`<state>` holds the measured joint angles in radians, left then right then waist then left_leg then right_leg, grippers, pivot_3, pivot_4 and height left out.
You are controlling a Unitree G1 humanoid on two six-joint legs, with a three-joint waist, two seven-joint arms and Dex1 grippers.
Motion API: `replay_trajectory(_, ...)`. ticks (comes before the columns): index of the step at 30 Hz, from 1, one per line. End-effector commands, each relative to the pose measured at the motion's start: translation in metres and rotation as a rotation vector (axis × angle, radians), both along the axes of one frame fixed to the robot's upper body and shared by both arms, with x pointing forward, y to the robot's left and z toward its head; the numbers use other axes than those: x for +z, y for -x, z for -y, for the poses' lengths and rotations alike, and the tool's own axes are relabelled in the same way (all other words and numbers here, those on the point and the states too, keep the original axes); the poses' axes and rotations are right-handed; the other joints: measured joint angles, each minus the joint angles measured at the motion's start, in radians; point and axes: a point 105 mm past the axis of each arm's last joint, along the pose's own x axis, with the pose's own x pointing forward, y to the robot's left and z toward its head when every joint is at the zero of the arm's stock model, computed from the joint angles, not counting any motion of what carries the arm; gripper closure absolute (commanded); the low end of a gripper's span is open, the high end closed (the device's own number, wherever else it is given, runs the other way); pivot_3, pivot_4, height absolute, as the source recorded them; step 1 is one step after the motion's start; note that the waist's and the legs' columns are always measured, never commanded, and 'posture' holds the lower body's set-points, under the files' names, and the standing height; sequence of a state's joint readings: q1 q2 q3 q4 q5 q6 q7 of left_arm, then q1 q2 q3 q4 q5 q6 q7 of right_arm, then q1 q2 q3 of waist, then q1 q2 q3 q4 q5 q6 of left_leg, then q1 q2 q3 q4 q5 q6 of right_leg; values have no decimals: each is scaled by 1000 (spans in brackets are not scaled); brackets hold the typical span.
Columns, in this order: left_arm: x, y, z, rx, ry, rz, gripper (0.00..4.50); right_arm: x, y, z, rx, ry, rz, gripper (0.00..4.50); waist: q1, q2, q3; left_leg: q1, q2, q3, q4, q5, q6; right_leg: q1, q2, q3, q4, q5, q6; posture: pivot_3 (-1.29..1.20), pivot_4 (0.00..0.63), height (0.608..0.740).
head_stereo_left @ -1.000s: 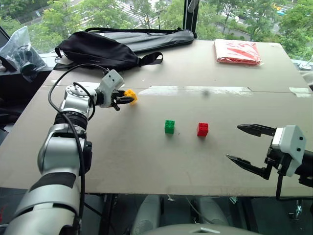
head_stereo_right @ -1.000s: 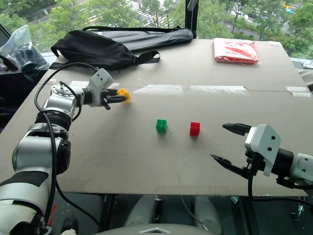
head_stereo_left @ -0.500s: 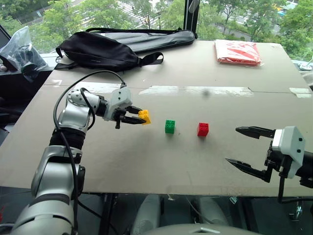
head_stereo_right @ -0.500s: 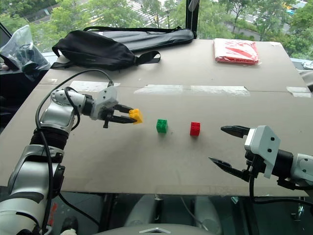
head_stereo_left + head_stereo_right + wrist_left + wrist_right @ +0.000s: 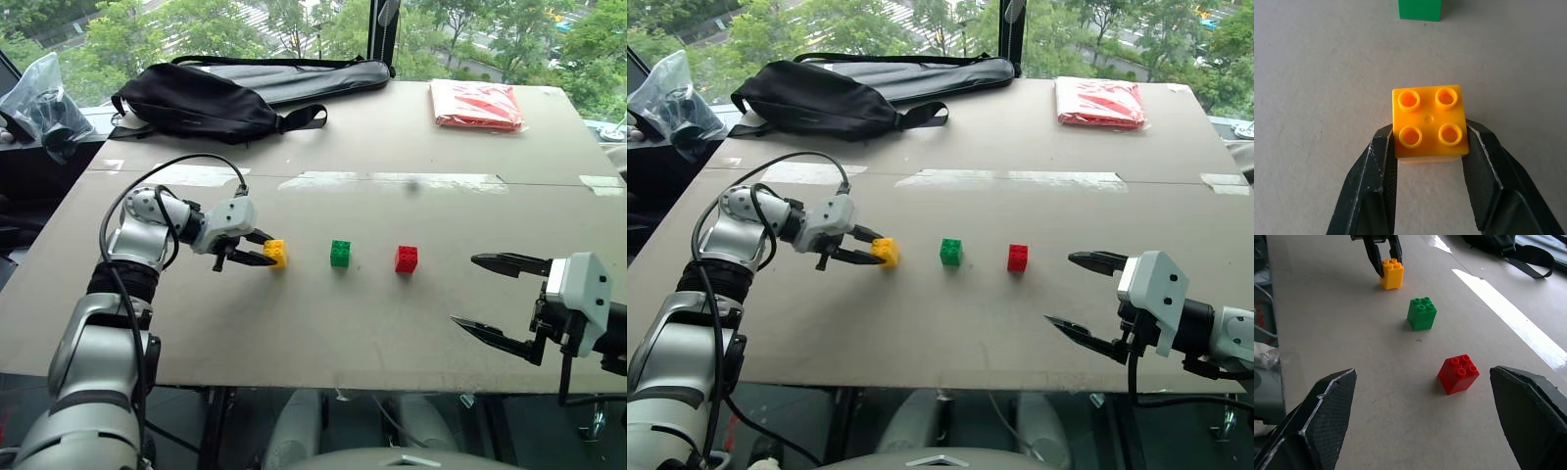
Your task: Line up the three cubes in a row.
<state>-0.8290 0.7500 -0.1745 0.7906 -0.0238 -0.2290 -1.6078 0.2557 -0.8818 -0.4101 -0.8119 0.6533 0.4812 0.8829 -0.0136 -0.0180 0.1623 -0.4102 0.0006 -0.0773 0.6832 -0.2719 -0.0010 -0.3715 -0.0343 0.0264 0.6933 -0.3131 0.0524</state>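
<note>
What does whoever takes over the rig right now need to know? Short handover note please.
Left gripper: shut on the yellow cube, which sits at table level to the left of the green cube.
Right gripper: open, holding nothing, hovering near the table's front right edge.
Green cube and red cube stand apart on the table, roughly level with each other.
Done: yellow brought into line with green and red.
Left: release yellow, back the left gripper away, check the row looks straight.
</note>
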Motion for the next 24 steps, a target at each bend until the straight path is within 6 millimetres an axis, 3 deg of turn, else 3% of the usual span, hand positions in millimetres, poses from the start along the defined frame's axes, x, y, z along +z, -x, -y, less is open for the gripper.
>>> replay_trajectory(1, 5, -5, -1, -3, -8, 35, 3230, 9, 1, 0, 3, 6, 49, 0, -1, 0, 0, 0, 0, 0, 0, 0, 0, 0, 0, 0, 0, 0, 0, 0, 150, 740)
replay_trajectory(12, 2, -9, -2, -5, -11, 17, 3230, 10, 3, 1, -6, 10, 48, 0, -2, 0, 0, 0, 0, 0, 0, 0, 0, 0, 0, 0, 0, 0, 0, 0, 150, 740)
replay_trajectory(14, 1, -9, -2, -2, -2, 12, 2215, 9, 3, 1, -7, 11, 47, 0, -2, 0, 0, 0, 0, 0, 0, 0, 0, 0, 0, 0, 0, 0, 0, 0, 150, 740)
replay_trajectory(15, 2, -9, -2, 1, 7, 10, 2008, 9, 3, 1, -7, 11, 47, 0, -2, 0, 0, 0, 0, 0, 0, 0, 0, 0, 0, 0, 0, 0, 0, 0, 150, 740)
replay_trajectory(19, 5, -7, -3, 16, 41, 5, 163, 9, 2, 2, -10, 14, 47, 0, -2, 0, 0, 0, 0, 0, 0, 0, 0, 0, 0, 0, 0, 0, 0, 0, 150, 740)
replay_trajectory(24, 25, 0, -11, 96, 166, -10, 58, 9, 1, 5, -33, 11, 50, 0, -3, 0, 0, 0, 0, 0, 0, 0, 0, 0, 0, 0, 0, 0, 0, 0, 150, 740)
